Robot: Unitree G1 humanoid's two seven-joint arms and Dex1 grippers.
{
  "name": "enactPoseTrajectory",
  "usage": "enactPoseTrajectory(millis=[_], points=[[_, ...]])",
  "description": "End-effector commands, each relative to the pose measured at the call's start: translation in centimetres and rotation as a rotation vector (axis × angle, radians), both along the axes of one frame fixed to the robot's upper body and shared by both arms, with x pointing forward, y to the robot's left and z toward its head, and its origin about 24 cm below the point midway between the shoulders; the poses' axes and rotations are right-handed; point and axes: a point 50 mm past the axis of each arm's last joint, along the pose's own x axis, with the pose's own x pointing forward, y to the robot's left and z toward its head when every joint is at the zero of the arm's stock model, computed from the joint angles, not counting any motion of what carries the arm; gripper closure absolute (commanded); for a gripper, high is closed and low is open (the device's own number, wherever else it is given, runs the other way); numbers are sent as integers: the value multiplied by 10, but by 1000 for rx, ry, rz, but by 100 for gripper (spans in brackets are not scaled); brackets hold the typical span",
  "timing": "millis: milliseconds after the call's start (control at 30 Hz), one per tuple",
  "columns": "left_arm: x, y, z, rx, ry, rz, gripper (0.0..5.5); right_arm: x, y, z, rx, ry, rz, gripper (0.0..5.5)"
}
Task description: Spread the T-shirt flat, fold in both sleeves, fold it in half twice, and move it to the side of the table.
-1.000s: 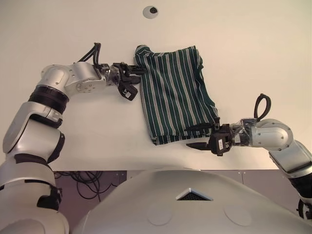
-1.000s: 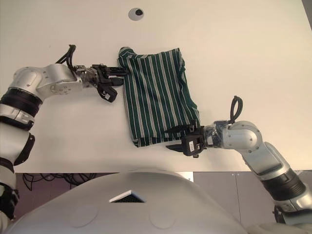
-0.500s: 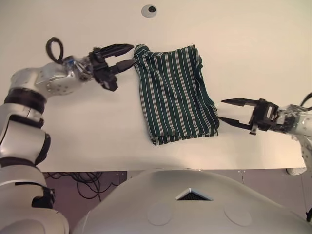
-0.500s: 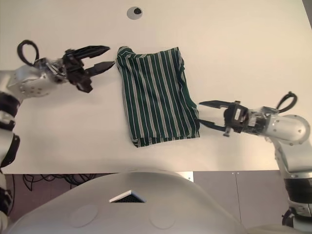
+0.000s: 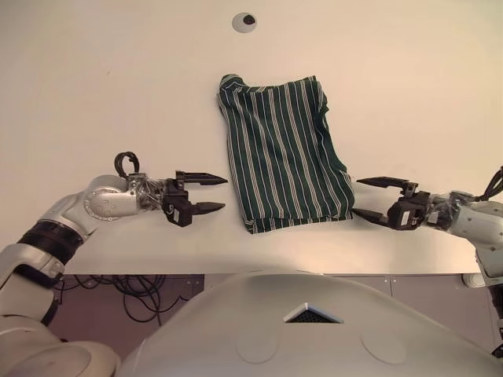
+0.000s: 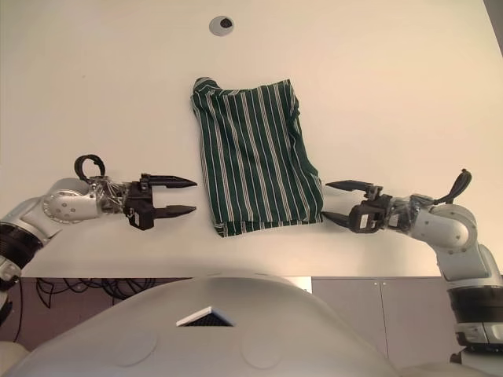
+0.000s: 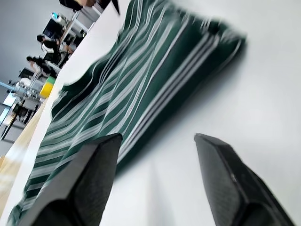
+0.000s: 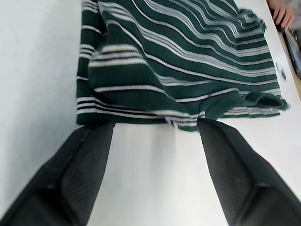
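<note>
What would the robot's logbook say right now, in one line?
T-shirt: folded, on table | left gripper: open, clear of near-left corner | right gripper: open, at near-right corner

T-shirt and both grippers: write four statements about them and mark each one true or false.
1. The T-shirt lies on the table. True.
2. The left gripper is shut on the T-shirt. False: its fingers are open and apart from the cloth.
3. The right gripper is open. True.
4. Both grippers are on the same side of the T-shirt. False: the left gripper is on its left, the right gripper on its right.
</note>
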Motion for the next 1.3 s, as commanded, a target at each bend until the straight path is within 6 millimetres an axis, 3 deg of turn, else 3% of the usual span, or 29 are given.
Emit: enactPoseTrajectory(millis=[33, 233, 467, 800, 933, 1067, 1200, 1300], points=[[-36, 1, -30, 164, 195, -91, 266, -10, 0, -25, -168, 0, 94, 228], [-38, -8, -31, 155, 201, -119, 286, -12, 8, -30, -151, -18, 126, 224], [-33, -17, -33, 161, 168, -136, 407, -16, 10, -31, -161, 12, 155, 363], [-27, -26, -30, 159, 138, -181, 514, -18, 12, -32, -172, 40, 170, 549], [-30, -28, -27, 148, 159, -204, 549, -18, 13, -29, -127, 83, 144, 550], [-32, -36, -6, 17, 346, -155, 549, -28, 19, -11, 76, 318, 52, 550], [-36, -33, 37, -59, 779, -175, 549, -37, 16, 18, 240, 610, 33, 550], [-38, -28, 53, -56, 939, -214, 549, -44, 15, 30, 325, 744, 61, 550]])
